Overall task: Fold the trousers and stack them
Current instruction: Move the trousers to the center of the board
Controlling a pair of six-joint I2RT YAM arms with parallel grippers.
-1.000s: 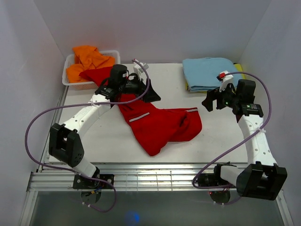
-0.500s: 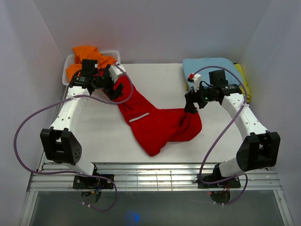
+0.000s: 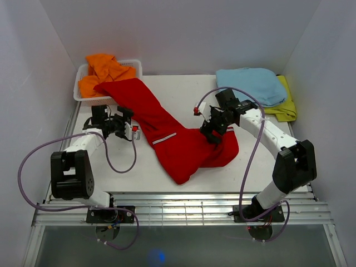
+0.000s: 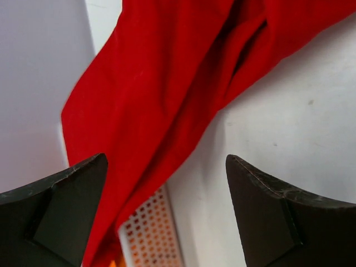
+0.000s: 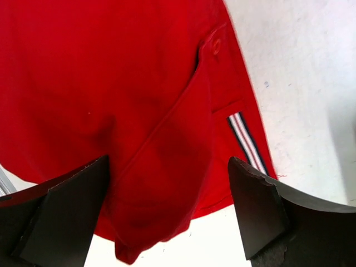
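My left jaws stood spread beside the trousers; my right jaws hung spread above them, gripping nothing.

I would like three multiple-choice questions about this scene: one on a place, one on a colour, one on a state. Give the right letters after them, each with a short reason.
1. Where does the far end of the red trousers lie?
A. on the white basket
B. in a cardboard box
C. on a wooden shelf

2. What colour is the garment in the basket?
A. green
B. orange
C. black

3. How do the left gripper and the right gripper stand?
A. both shut
B. left shut on cloth
C. both open

Answers:
1 A, the trouser leg drapes over the basket's rim.
2 B, it shows bright orange.
3 C, each wrist view shows the fingers wide apart, holding nothing.
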